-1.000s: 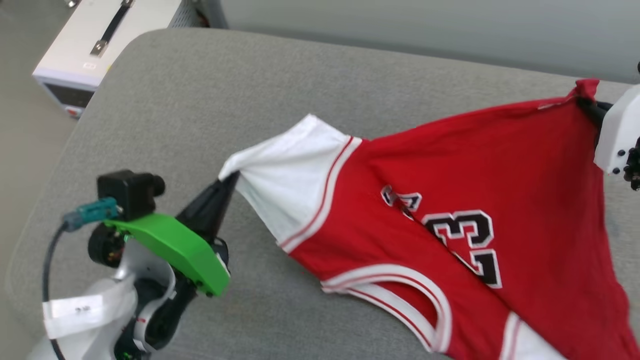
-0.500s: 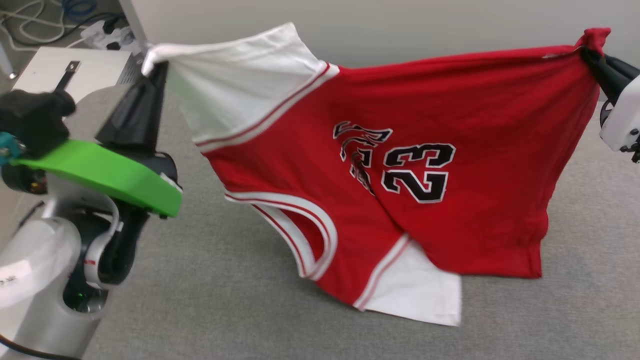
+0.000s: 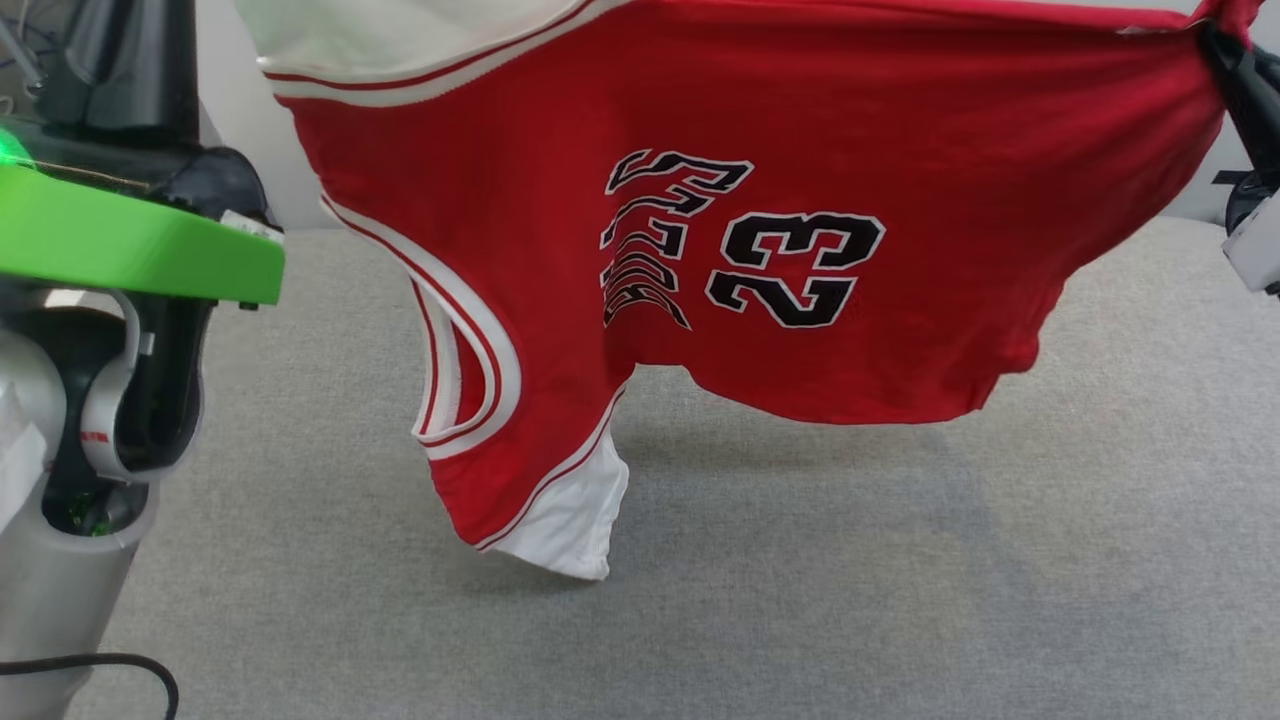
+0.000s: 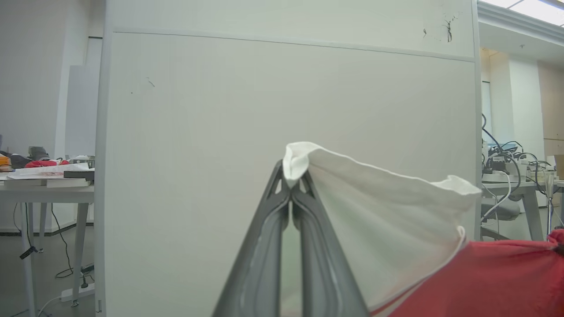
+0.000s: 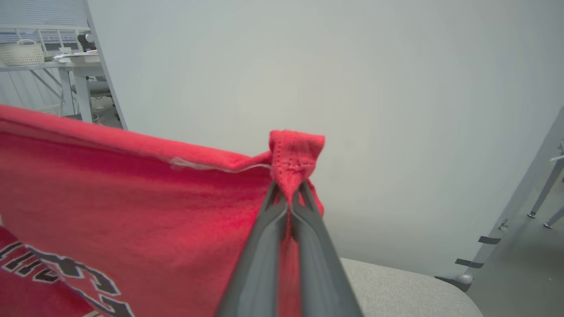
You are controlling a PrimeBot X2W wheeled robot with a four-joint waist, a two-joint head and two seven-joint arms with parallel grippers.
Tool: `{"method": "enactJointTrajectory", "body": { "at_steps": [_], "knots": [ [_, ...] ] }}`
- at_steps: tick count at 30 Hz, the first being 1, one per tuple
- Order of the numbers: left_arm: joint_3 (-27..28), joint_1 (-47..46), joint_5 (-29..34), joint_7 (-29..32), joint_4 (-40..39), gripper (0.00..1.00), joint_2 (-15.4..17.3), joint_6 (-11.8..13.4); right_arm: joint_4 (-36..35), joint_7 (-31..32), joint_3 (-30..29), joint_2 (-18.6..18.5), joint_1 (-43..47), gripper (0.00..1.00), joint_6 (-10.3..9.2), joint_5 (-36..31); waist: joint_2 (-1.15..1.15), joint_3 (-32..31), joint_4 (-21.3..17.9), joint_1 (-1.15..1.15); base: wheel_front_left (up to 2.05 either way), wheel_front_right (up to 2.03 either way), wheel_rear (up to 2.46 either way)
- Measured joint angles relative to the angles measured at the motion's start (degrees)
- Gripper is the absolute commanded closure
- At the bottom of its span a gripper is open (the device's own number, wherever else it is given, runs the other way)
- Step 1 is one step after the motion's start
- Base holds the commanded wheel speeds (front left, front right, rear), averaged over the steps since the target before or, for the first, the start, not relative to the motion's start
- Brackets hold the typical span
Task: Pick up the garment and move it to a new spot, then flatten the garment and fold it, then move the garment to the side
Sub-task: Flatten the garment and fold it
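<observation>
The garment (image 3: 800, 120), a red jersey with white sleeves and black "BULLS 23" lettering, hangs sideways in the air, stretched between my two grippers. My left gripper (image 4: 291, 185) is shut on the edge of a white sleeve (image 4: 387, 211); in the head view it stands at the upper left (image 3: 140, 40). My right gripper (image 5: 290, 193) is shut on a bunched red hem corner (image 5: 295, 149), at the upper right of the head view (image 3: 1215, 45). The other white sleeve (image 3: 565, 520) dangles lowest, close over the grey cushioned surface (image 3: 850, 580).
A pale partition wall (image 4: 264, 97) stands just behind the surface. Tables with clutter and cables sit to either side of it (image 4: 44, 176) (image 4: 506, 176). A black cable (image 3: 100, 665) runs by my left arm's base. The cushion's rounded end shows in the right wrist view (image 5: 418, 286).
Both grippers have risen with the garment, lifting it from lying on the surface to hanging free and spread between them. The head camera has tilted up as well.
</observation>
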Motion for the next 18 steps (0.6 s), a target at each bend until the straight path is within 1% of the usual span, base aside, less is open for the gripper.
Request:
{"method": "enactJointTrajectory", "body": {
  "at_steps": [5, 9, 14, 18],
  "knots": [
    [0.3, -1.1, 0.7, 0.4, -0.7, 1.0, 1.0, 0.0, -3.6, -0.2, -3.2, 2.0, 0.9, 1.0, 0.0, -1.5, 0.0, 1.0, -0.4, 0.0, 0.0, 0.0, 0.0],
    [0.6, -1.6, 1.1, 1.7, -0.9, 1.0, 3.2, -0.4, -6.3, -0.2, -4.8, 2.6, 0.9, 1.0, 0.01, -2.9, 0.0, 2.5, -0.5, 0.0, 0.0, 0.0, 0.0],
    [0.8, -4.8, 1.6, 3.8, -0.9, 1.0, 6.4, -2.6, -8.3, -0.2, -6.0, 2.5, 0.3, 1.0, 0.01, -4.5, 0.0, 5.4, -0.4, 0.0, 0.0, 0.0, 0.0],
    [0.8, -9.7, 2.1, 5.6, 0.3, 1.0, 8.5, -5.1, -8.6, -0.4, -6.3, 2.5, -3.0, 1.0, 0.01, -6.4, 0.0, 8.5, -0.4, 0.0, 0.0, 0.0, 0.0]
  ]
}}
